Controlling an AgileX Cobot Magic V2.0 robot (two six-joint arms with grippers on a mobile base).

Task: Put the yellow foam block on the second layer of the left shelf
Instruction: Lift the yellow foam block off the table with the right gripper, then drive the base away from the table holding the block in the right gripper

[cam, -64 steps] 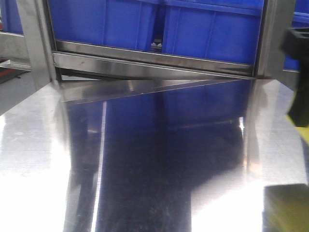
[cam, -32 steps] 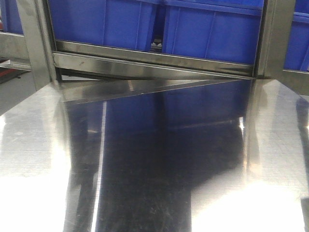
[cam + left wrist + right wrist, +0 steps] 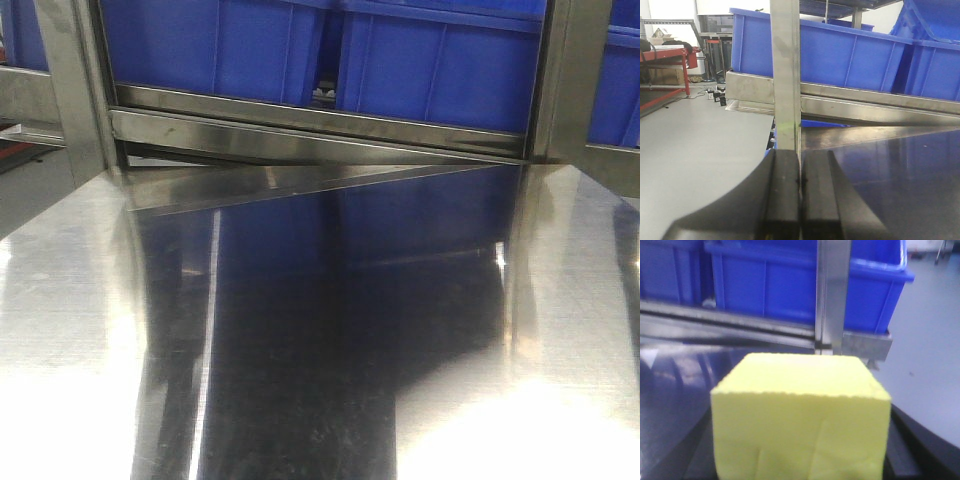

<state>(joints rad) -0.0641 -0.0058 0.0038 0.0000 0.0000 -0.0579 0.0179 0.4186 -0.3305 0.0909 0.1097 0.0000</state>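
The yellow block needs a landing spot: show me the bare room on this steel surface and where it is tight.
The steel surface lies bare across its whole visible width, from the near edge to the back rail, between the left post and the right post. Behind the rail it is crowded: blue bins stand side by side.

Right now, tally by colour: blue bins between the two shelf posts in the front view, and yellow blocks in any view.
blue bins: 2
yellow foam block: 1
Total: 3
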